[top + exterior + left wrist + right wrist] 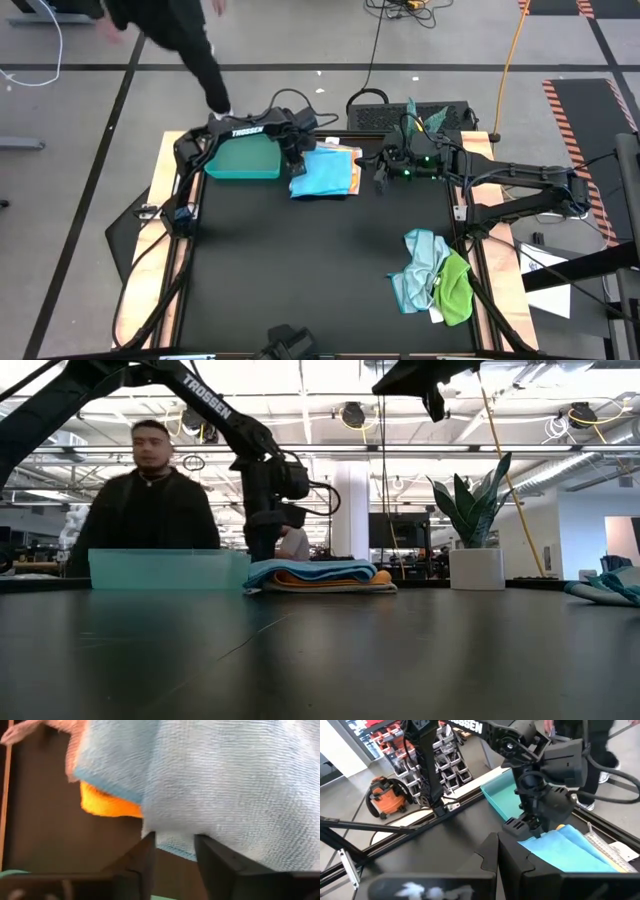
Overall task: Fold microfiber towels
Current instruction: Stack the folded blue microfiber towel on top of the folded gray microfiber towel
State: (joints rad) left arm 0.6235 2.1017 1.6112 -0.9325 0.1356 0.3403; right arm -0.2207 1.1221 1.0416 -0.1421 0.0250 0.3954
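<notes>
A stack of folded towels (322, 172) lies at the table's far middle, a bright blue towel (225, 785) on top and a yellow-orange one (107, 802) under it. My left gripper (293, 160) points down at the stack's left edge, its fingers a little apart (175, 845). My right gripper (382, 178) hovers just right of the stack, shut and empty (498, 852). A pale blue towel (420, 260) and a green towel (455, 290) lie crumpled together at the near right. My left gripper stands over the bright blue towel's left edge (172, 847), fingers pointing down, one on either side of a short stretch of the edge. Whether the fingertips touch the cloth cannot be told. The towel lies flat on the stack.
A teal tray (243, 158) stands just left of the stack, close beside my left gripper. A potted plant (475, 510) stands at the far right edge. A person (190, 50) is beyond the table's far edge. Bare black table (300, 270) lies in the middle and near left.
</notes>
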